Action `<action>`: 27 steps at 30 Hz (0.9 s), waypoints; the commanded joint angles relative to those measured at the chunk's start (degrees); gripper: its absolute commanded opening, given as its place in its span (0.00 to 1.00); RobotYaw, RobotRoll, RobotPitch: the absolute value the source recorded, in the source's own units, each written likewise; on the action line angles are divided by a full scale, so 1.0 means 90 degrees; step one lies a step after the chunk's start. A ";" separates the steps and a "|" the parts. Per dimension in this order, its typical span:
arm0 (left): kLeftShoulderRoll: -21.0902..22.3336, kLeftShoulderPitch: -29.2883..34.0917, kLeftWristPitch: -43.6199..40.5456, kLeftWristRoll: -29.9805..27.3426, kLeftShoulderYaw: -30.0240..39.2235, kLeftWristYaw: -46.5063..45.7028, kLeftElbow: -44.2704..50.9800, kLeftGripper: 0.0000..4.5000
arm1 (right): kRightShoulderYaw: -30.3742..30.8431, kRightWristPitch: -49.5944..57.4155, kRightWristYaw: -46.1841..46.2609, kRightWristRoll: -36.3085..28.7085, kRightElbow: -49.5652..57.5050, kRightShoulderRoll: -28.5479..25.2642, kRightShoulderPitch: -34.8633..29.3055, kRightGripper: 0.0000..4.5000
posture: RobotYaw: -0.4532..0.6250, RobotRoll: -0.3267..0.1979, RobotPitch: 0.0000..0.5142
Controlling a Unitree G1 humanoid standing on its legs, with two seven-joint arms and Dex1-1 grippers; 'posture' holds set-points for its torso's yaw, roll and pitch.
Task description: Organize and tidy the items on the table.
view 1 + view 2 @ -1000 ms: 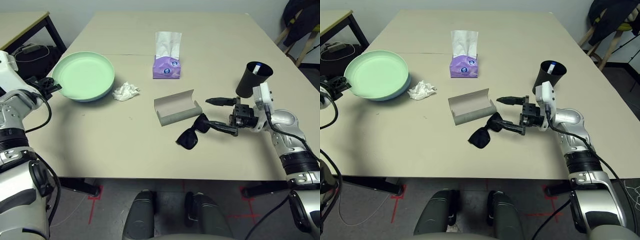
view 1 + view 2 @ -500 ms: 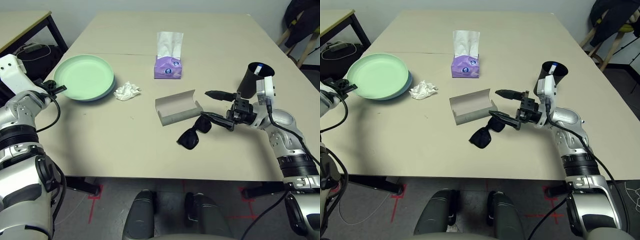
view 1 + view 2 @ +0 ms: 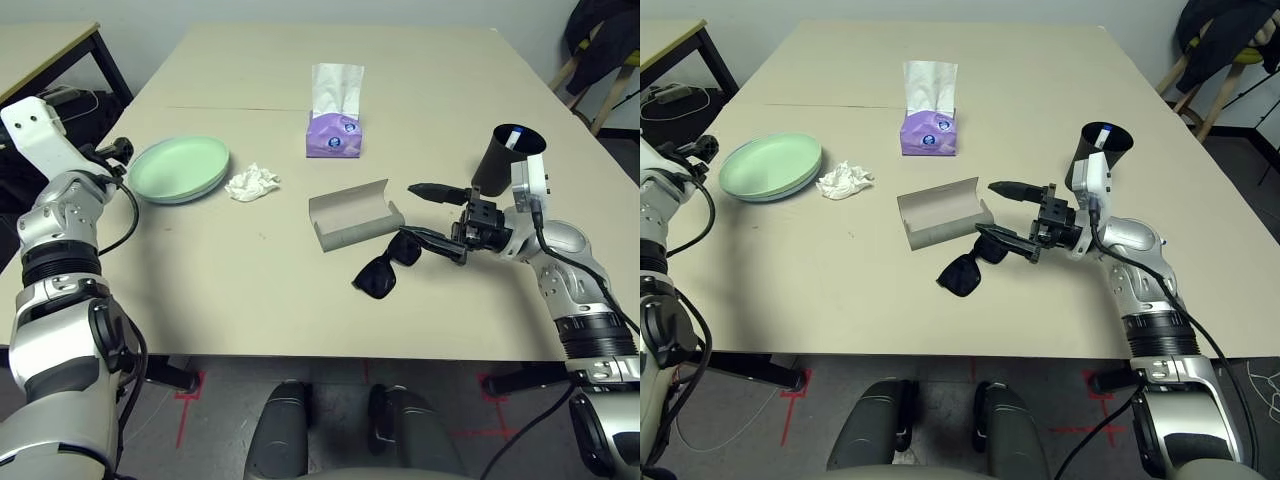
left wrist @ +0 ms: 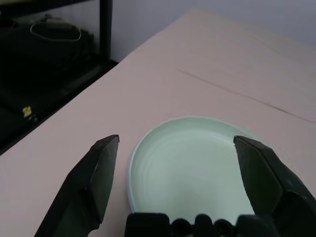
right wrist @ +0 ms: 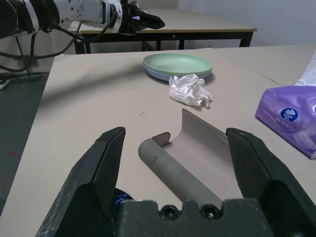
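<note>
The right hand (image 3: pixel 428 212) hangs low over the pale beige rectangular surface (image 3: pixel 250 290) with its two black fingers spread wide and nothing between them. Just in front of its fingertips lies the grey oblong glasses case (image 3: pixel 355 214), lying open with its lid raised. The black sunglasses (image 3: pixel 385 268) rest on the surface under and slightly ahead of the lower finger (image 3: pixel 435 243); whether that finger touches the frame is hard to tell. Close behind the hand, beside its wrist, stands the black cup (image 3: pixel 505 158), upright, with a white pen-like item in it. Further out beyond the case stands the purple tissue box (image 3: pixel 334 135) with a white tissue sticking up.

The left hand (image 4: pixel 175 153) is held above the surface's left edge, fingers spread wide and empty. Just ahead of it sit the stacked round plates, light green on light blue (image 3: pixel 180 169), flat on the surface and clear of the fingers. The crumpled white tissue (image 3: pixel 251 183) lies just past the plates, on the side towards the case.
</note>
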State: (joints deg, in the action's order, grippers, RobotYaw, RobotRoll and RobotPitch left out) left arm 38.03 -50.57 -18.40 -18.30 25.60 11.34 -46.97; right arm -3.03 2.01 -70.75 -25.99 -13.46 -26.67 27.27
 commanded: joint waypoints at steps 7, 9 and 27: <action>-0.0251 0.1099 0.0142 -0.0385 -0.0545 0.1905 0.2196 1.00 | -0.0068 -0.0025 0.0013 -0.0028 -0.0154 -0.0039 0.0069 1.00 | 0.56 0.62 0.20; -0.0265 0.1287 0.0102 -0.0450 -0.0638 0.2192 0.2473 1.00 | -0.0062 -0.0040 -0.0024 -0.0018 -0.0182 -0.0065 0.0069 1.00 | 0.56 0.62 0.20; -0.0160 0.1617 0.0295 -0.0229 -0.1326 0.3301 0.2676 1.00 | -0.0004 0.0180 0.0269 -0.0145 0.0310 0.0043 -0.0313 1.00 | 0.54 0.62 0.19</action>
State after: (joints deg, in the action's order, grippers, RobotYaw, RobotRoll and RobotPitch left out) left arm 36.14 -37.02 -16.16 -20.98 14.61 39.42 -23.58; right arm -3.08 3.14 -68.25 -26.84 -12.00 -26.09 25.34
